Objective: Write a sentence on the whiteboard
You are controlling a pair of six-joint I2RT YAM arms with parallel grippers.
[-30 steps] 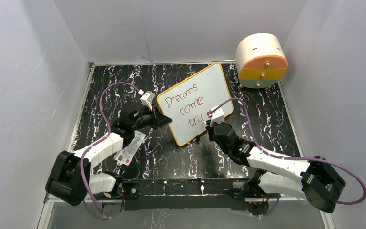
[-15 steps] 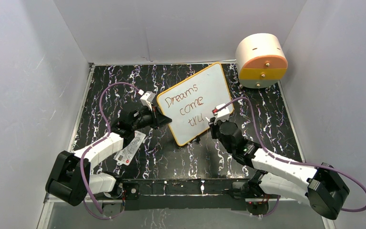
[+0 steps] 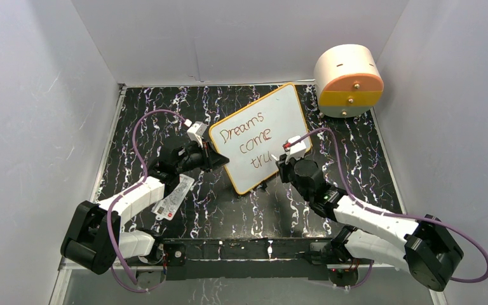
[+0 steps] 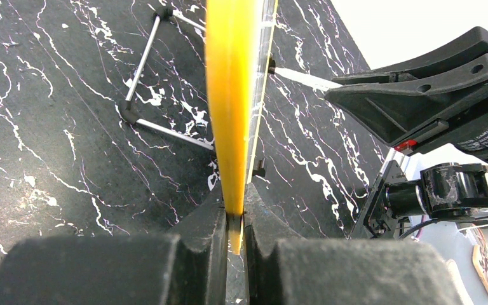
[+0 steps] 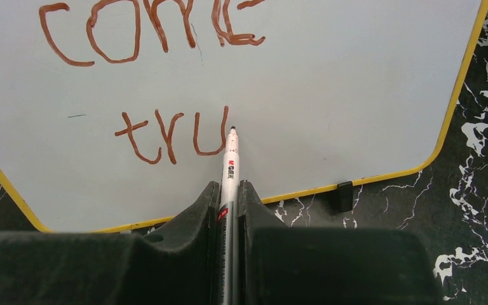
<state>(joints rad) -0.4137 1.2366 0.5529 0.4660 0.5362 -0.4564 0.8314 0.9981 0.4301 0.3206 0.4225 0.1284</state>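
The whiteboard [image 3: 273, 121] stands tilted on the black marbled table, with a thin orange-yellow frame. The sentence [image 3: 249, 136] on it reads "Dreams come tru" in reddish-brown marker. My left gripper [image 4: 234, 198] is shut on the whiteboard's orange edge [image 4: 229, 95], at the board's left side in the top view. My right gripper [image 5: 229, 190] is shut on a white marker [image 5: 230, 166]. The marker's dark tip sits at the top of the last stroke of "tru" [image 5: 171, 136], below "come". From above, my right gripper [image 3: 281, 160] is at the board's lower right.
A round white and orange drawer unit [image 3: 348, 81] stands at the back right. A small white printed card [image 3: 175, 197] lies beside the left arm. The board's wire stand [image 4: 141, 95] props it from behind, and a black foot [image 5: 342, 196] sits on its lower edge.
My right gripper has moved a little up and to the right along the third line with the marker. The left gripper and the board have not moved.
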